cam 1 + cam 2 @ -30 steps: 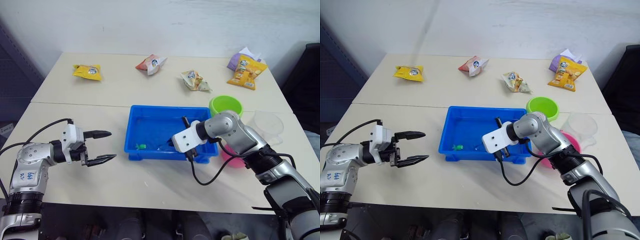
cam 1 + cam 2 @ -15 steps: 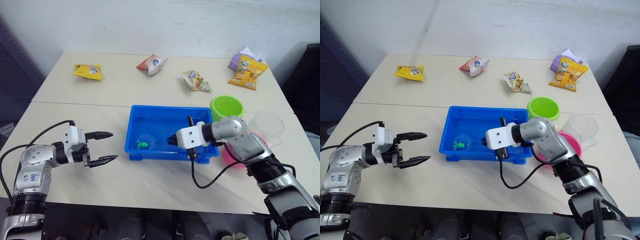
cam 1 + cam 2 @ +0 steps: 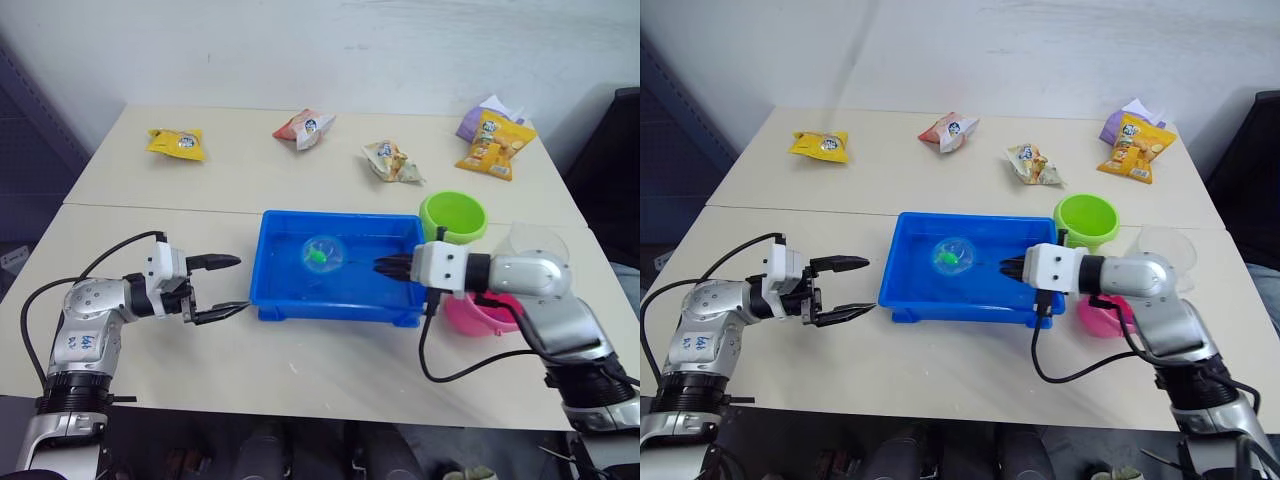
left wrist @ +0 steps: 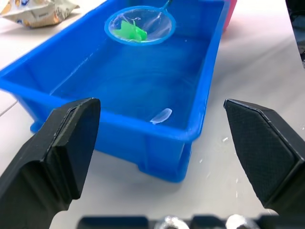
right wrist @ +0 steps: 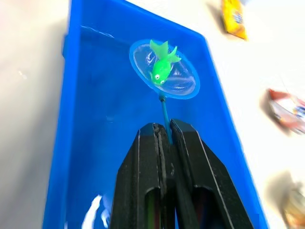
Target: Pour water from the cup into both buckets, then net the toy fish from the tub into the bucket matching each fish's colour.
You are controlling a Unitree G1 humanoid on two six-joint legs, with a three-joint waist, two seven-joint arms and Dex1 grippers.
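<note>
Even, bright, diffuse light falls from overhead, leaving only soft, short shadows under the tub (image 3: 340, 305) and beneath the left gripper (image 3: 226, 286). In the left wrist view its fingers (image 4: 57, 148) loom dark and soft, while pale glare streaks the water between them. In the right wrist view the snack bags beyond the right gripper (image 5: 164, 136) smear into blur.

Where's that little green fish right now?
The green fish lies in the net, held over the middle of the blue tub by the right gripper, which grips the net's handle from the tub's right end.
</note>
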